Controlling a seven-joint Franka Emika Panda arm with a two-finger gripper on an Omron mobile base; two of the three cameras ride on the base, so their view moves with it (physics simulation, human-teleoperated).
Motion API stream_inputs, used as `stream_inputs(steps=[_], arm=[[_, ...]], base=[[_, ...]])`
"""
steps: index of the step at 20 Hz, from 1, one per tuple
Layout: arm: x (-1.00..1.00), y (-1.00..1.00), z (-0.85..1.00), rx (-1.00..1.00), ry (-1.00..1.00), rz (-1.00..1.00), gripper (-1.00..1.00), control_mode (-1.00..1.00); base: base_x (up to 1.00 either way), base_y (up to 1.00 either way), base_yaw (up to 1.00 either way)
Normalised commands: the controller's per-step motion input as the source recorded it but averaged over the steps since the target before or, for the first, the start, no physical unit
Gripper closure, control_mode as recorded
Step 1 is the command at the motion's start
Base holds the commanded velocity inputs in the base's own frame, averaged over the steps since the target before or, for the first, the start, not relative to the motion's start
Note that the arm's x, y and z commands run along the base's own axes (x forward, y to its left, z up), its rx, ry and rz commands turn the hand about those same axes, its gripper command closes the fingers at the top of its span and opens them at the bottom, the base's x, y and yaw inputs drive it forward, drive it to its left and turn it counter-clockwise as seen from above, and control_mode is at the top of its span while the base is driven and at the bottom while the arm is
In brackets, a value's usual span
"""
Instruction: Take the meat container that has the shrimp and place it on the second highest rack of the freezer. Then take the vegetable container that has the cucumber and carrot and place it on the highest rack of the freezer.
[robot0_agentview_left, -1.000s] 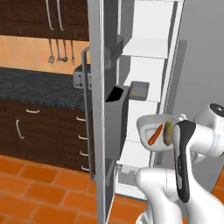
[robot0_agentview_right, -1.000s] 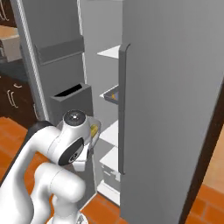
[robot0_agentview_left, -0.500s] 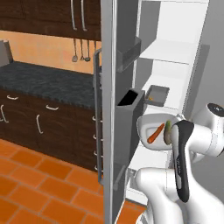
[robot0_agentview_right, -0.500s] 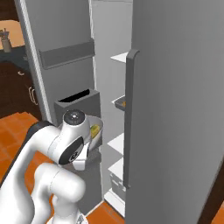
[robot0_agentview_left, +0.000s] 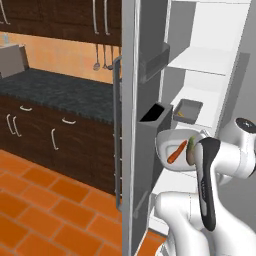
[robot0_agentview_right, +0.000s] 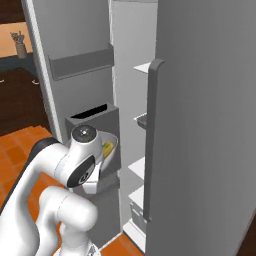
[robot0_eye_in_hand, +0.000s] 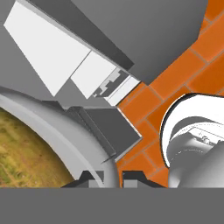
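Second container in hand, freezer open ahead.

At centre-right of the left base view, the round pale-grey vegetable bowl (robot0_agentview_left: 177, 145) carries a slim orange carrot (robot0_agentview_left: 176, 153) and a yellowish-green cucumber (robot0_agentview_left: 191, 150); the fingers (robot0_eye_in_hand: 113, 177) pinch its smooth rim. Judged next: lift to the flat white top rack (robot0_agentview_left: 207, 61), upper right.

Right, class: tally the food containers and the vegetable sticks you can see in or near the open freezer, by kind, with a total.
Trays on a freezer shelf: 1
Bowls: 1
Carrot sticks: 1
Cucumber sticks: 1
Total: 4
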Motion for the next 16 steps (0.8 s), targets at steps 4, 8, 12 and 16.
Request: stream_inputs(steps=[4,8,12,16], arm=[[0.00,0.00,0.00,0.00,0.00,0.00,1.00,1.00],[0.00,0.00,0.00,0.00,0.00,0.00,1.00,1.00],[0.00,0.00,0.00,0.00,0.00,0.00,1.00,1.00],[0.00,0.00,0.00,0.00,0.00,0.00,1.00,1.00]], base=[[0.15,-0.17,-0.01],[0.05,-0.33,-0.13],[0.00,-0.27,-0.16],[0.00,-0.23,-0.19]])
